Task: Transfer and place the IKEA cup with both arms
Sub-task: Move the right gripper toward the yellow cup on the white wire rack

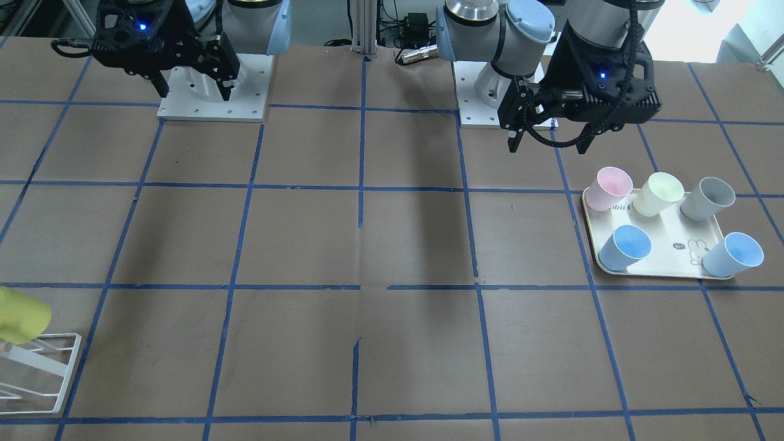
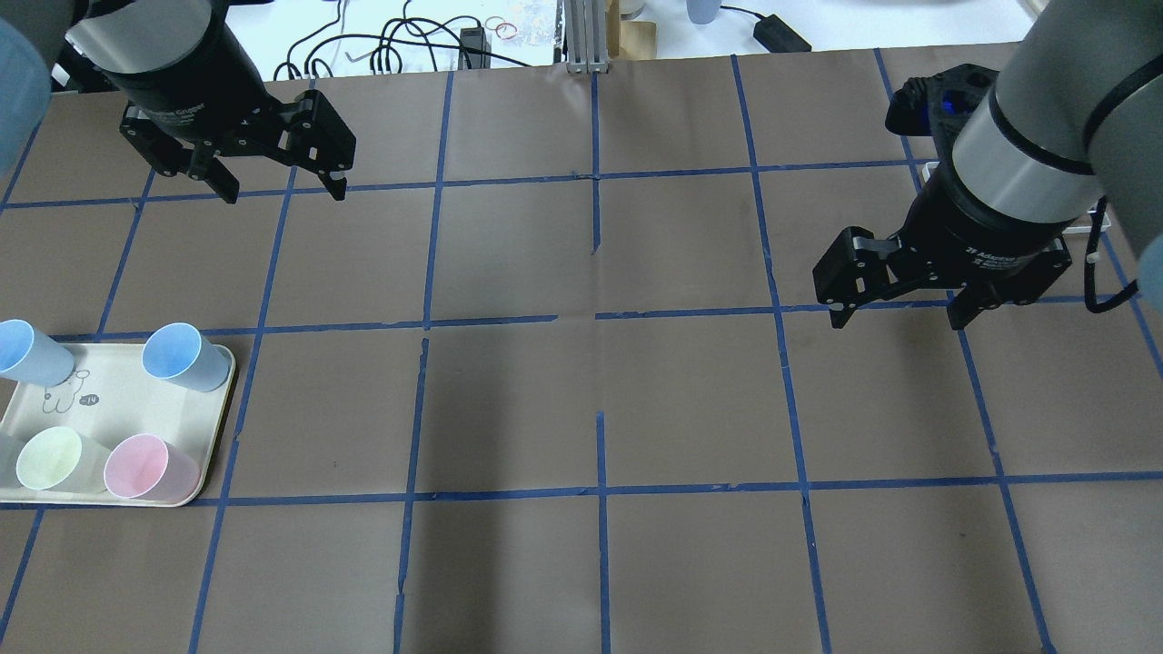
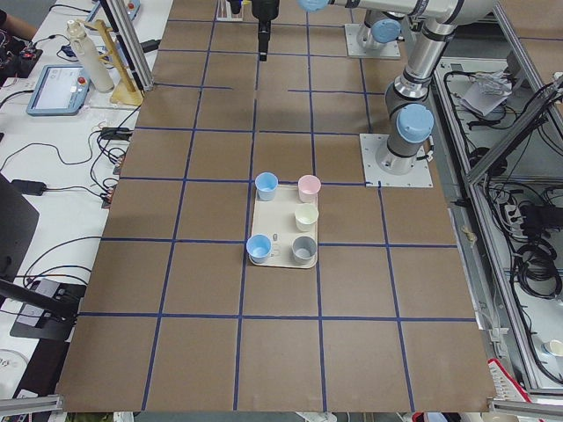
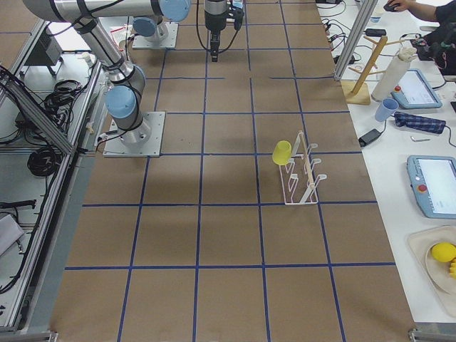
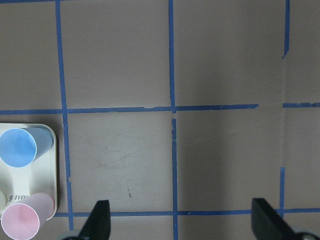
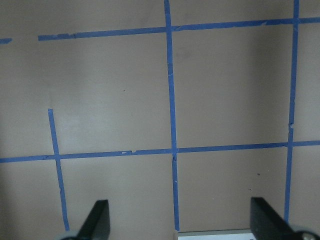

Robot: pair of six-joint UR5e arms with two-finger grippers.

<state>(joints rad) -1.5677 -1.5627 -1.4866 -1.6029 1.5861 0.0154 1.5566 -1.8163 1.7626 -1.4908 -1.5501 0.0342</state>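
The bright yellow IKEA cup (image 1: 21, 315) hangs tilted on a white wire rack (image 1: 43, 367) at the table's end on my right side. It also shows in the exterior right view (image 4: 282, 152). The overhead view hides it behind my right arm. My right gripper (image 2: 899, 318) is open and empty, held above the table, apart from the rack. My left gripper (image 2: 282, 186) is open and empty, held above the table beyond the tray (image 2: 118, 400). Both wrist views show spread fingertips (image 5: 100, 220) (image 6: 97, 220) over brown table.
The cream tray (image 1: 667, 257) on my left side holds a pink cup (image 1: 612, 187), a pale cream-yellow cup (image 1: 658, 191), a grey cup (image 1: 707, 197) and two blue cups (image 1: 625, 245). Blue tape lines grid the brown table. The arm bases stand at the near edge.
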